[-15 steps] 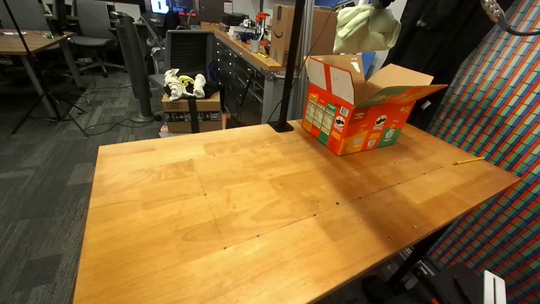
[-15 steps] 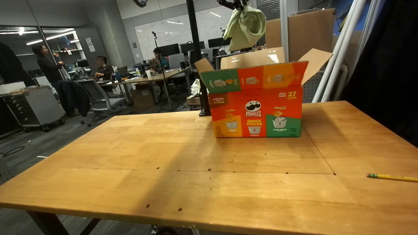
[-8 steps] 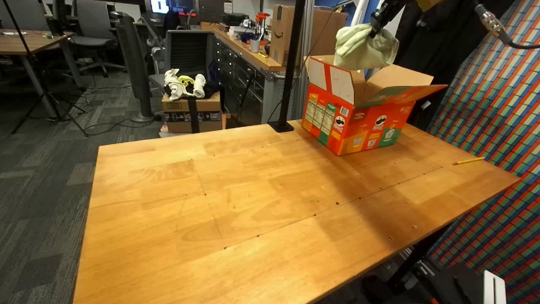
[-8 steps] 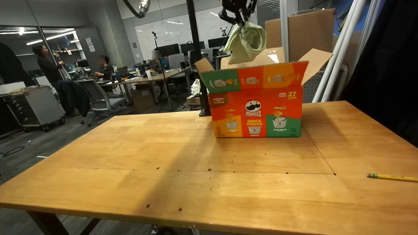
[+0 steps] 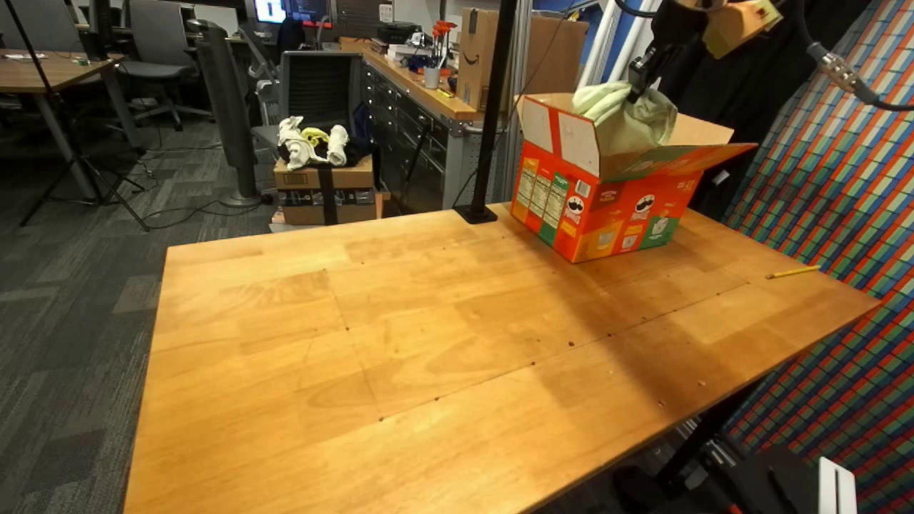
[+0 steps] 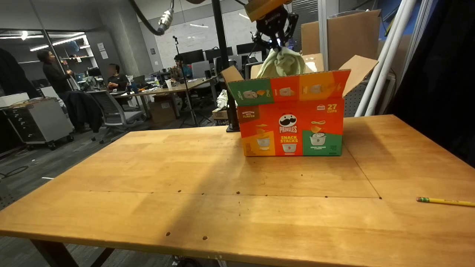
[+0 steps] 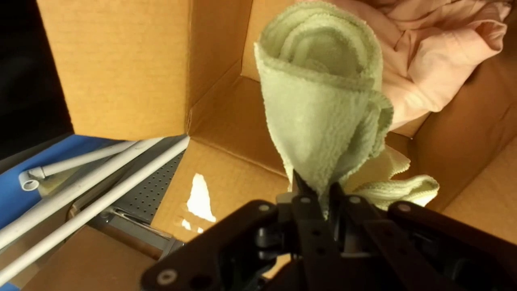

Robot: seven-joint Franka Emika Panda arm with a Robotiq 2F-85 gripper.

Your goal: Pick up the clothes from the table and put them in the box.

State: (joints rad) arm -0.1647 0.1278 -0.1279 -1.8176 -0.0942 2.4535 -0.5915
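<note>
My gripper (image 7: 317, 182) is shut on a light green cloth (image 7: 319, 117), which bulges out beyond the fingertips. In both exterior views, the gripper (image 5: 634, 91) (image 6: 277, 47) points down over the open cardboard box (image 5: 600, 221) (image 6: 289, 107). The cloth (image 5: 632, 127) (image 6: 284, 63) hangs in the box's opening; its lower part is hidden behind the front flap. In the wrist view, a pink garment (image 7: 432, 64) lies inside the box. A pale yellow-green fold (image 7: 400, 190) shows right of the fingers; I cannot tell whether it belongs to the held cloth.
The box stands at the table's (image 5: 428, 307) back corner with its flaps (image 6: 360, 72) spread outward. A black post (image 5: 489, 143) rises beside it. A pencil (image 5: 792, 272) lies near the table edge. More cloths (image 5: 314, 143) sit on cartons behind the table.
My gripper has moved down with the green cloth, from above the box until the cloth's lower part is behind the box's front flap. The box and pencil have not moved.
</note>
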